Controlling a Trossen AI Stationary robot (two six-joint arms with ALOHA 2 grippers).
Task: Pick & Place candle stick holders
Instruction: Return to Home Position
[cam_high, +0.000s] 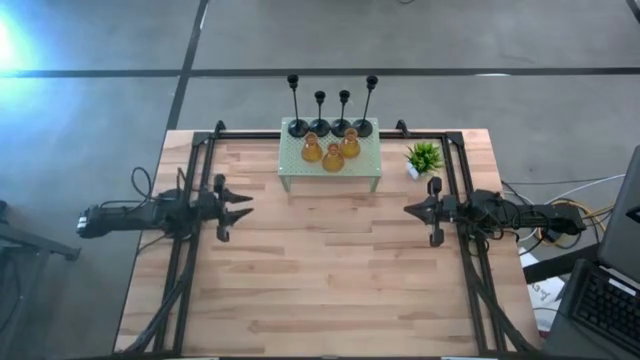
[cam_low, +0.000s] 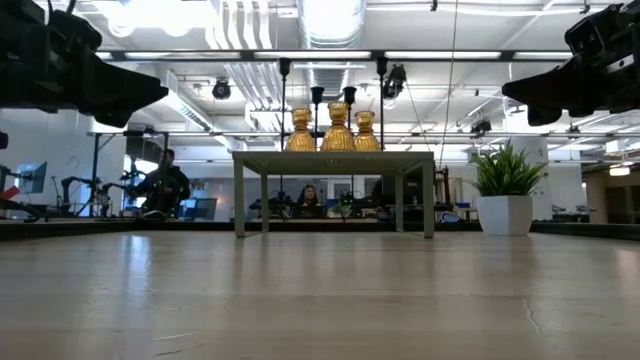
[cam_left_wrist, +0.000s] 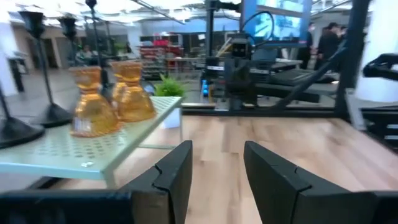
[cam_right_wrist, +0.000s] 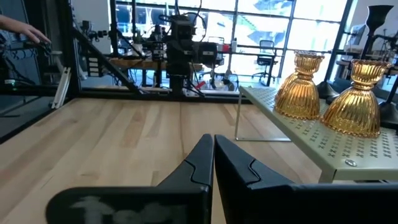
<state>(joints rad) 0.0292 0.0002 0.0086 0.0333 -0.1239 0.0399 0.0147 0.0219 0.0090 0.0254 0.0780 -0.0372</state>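
Observation:
Four black candle stick holders (cam_high: 331, 108) stand in a row along the far edge of a small pale green perforated stand (cam_high: 330, 168). Three amber glass holders (cam_high: 332, 150) stand in front of them on the stand; they also show in the low view (cam_low: 337, 128). My left gripper (cam_high: 243, 207) hovers open and empty over the table's left side; it also shows in the left wrist view (cam_left_wrist: 217, 168). My right gripper (cam_high: 410, 210) hovers shut and empty over the right side; it also shows in the right wrist view (cam_right_wrist: 213, 155).
A small green potted plant (cam_high: 423, 158) stands right of the stand. Black frame rails (cam_high: 190, 200) run along the table's left, right and far sides. Bare wooden tabletop (cam_high: 330, 270) lies between and in front of the arms. People sit in the room beyond the table.

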